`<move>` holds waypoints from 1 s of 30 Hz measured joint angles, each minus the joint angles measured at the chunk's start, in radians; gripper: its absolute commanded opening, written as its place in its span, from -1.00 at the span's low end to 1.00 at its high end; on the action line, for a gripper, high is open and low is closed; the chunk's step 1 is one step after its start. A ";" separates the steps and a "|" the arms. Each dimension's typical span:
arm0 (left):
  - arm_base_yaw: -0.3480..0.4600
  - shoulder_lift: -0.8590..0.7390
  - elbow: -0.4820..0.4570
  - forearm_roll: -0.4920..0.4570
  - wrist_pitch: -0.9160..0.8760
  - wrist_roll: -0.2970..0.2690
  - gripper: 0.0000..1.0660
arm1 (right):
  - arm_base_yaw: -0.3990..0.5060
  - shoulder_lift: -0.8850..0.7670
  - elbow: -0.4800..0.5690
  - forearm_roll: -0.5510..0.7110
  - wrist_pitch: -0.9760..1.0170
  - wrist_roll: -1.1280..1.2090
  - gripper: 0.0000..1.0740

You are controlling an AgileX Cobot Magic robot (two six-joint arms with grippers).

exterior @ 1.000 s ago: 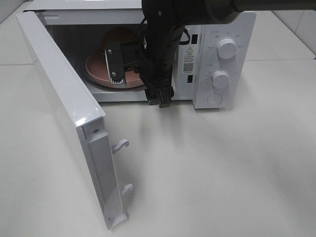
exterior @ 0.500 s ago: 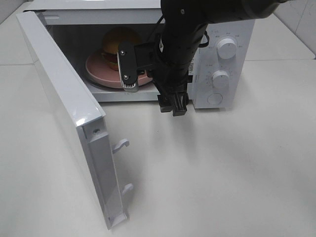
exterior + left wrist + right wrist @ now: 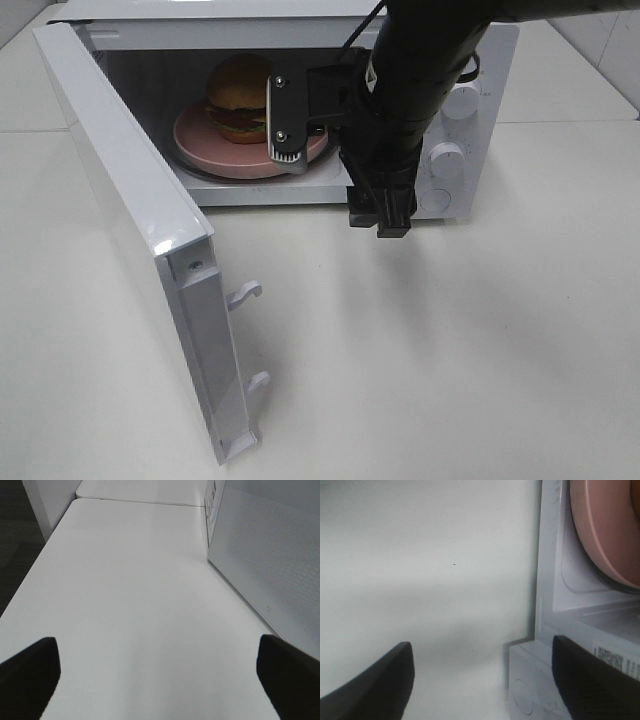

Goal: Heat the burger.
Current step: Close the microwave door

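Your right fingers (image 3: 370, 680) are spread apart and grip nothing. They hang just outside the mouth of the open microwave (image 3: 495, 150), above the surface (image 3: 450, 330). The burger (image 3: 240, 92) sits beyond them, inside the oven cavity. It stands upright on the pink plate (image 3: 200, 150), apart from both fingers.

In the high view one finger crosses in front of the plate's near rim, and you cannot tell from there whether it touches the rim. The right wrist view shows the plate's edge off to one side of the fingers, not between them. It also shows the microwave's lower front corner close by one fingertip.

The door (image 3: 120, 190) stands swung wide, well away from your right fingers, on the side opposite the control knobs (image 3: 447, 160).

Your left fingers (image 3: 25, 675) are spread wide and empty over bare surface. A white dotted panel (image 3: 270, 545) stands just beyond one of them.
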 measured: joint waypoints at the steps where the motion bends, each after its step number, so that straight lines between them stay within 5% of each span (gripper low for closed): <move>1: 0.000 0.000 0.000 0.000 0.000 0.000 0.92 | 0.000 -0.014 0.011 0.000 0.001 0.012 0.43; 19: 0.000 0.000 0.000 0.000 0.000 0.000 0.92 | -0.014 -0.312 0.311 0.020 0.009 0.251 0.43; 24: 0.000 0.000 0.000 0.000 0.000 0.000 0.92 | -0.152 -0.400 0.445 0.072 -0.070 0.464 0.43; 27: 0.000 0.000 0.000 0.000 0.000 0.000 0.92 | -0.174 -0.400 0.452 0.074 -0.071 0.496 0.43; 30: 0.000 0.000 0.000 0.000 0.000 0.000 0.92 | -0.291 -0.401 0.473 0.075 -0.071 0.637 0.42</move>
